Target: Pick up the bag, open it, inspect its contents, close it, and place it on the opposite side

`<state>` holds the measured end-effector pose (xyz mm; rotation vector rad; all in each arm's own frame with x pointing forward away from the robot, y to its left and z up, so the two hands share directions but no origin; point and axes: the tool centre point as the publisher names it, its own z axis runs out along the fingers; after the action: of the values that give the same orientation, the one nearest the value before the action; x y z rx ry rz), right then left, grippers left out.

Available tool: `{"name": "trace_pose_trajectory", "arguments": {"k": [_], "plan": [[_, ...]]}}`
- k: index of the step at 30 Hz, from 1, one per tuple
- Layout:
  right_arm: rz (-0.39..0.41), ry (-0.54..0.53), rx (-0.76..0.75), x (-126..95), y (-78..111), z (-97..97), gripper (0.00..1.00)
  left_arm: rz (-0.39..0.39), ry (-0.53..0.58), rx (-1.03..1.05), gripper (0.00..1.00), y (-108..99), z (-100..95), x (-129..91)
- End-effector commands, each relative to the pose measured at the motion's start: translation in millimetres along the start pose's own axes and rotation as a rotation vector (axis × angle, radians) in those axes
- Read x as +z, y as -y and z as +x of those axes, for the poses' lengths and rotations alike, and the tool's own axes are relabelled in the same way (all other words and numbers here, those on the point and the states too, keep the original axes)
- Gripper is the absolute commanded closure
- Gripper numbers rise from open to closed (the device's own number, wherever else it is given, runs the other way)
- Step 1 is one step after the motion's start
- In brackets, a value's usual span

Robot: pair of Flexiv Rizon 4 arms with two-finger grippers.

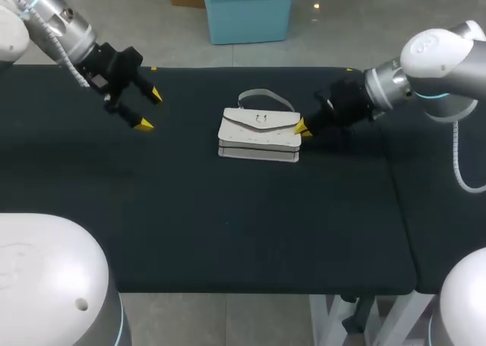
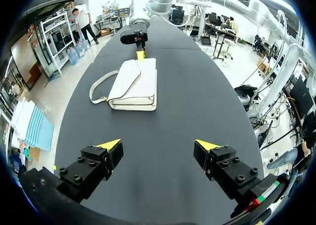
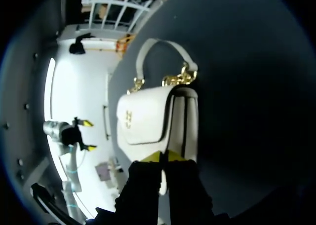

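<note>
Two claws show from above. The white bag [image 1: 258, 130] lies flat in the middle of the black table [image 1: 228, 232]. The right claw [image 1: 302, 127] touches the bag's end. The left claw [image 1: 149, 110] hangs well apart from the bag.

From the left wrist, the left claw [image 2: 159, 145] is spread wide and holds nothing. The bag lies far ahead, with its strap [image 2: 98, 87] resting on the table.

From the right wrist, the right claw [image 3: 162, 157] sits right at the bag's end, near the flap [image 3: 145, 119]. It pinches the bag. I think letting go comes next, so open the right claw, then back off and leave the bag on the table — a weak grip on one end could let it tip or slip.
</note>
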<state>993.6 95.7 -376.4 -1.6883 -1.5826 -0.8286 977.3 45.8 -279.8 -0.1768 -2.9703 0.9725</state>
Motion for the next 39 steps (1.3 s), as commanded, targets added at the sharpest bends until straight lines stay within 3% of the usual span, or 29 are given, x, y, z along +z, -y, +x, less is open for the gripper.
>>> {"name": "trace_pose_trajectory", "arguments": {"k": [1, 14, 15, 16, 17, 23, 30, 35, 39], "plan": [[0.017, 0.002, -0.007, 10, -4.2, 2.8, 1.0, 0.003, 0.001, 0.001, 0.0, -1, -0.4, 1], [0.029, -0.001, -0.014, 13, -7.4, 8.7, 1.0, 0.003, 0.001, 0.001, 0.0, -1, -0.4, 1], [0.028, -0.004, -0.012, 13, -7.1, 8.9, 0.8, 0.003, 0.001, 0.001, 0.0, -1, -0.4, 1], [0.027, -0.008, -0.01, 11, -6.7, 8.4, 0.53, 0.003, 0.001, 0.001, 0.0, -1, -0.4, 1], [0.027, -0.008, -0.008, 8, -6.1, 7.6, 0.0, 0.003, 0.001, 0.001, 0.0, -1, -0.4, 1], [-0.01, 0.033, -0.014, -23, 0.6, 7.4, 0.0, 0.003, 0.001, 0.001, 0.0, -1, -0.4, 1], [-0.042, 0.148, -0.116, -62, 9.1, 20.7, 0.0, 0.003, 0.001, 0.001, 0.0, -1, -0.4, 1], [-0.056, 0.249, -0.214, -79, 12.9, 32.1, 0.0, 0.003, 0.001, 0.001, 0.0, -1, -0.4, 1], [-0.049, 0.349, -0.269, -86, 11.9, 40.7, 0.0, -0.035, -0.013, 0.037, 0.0, 14, -8.2, 3]]}}
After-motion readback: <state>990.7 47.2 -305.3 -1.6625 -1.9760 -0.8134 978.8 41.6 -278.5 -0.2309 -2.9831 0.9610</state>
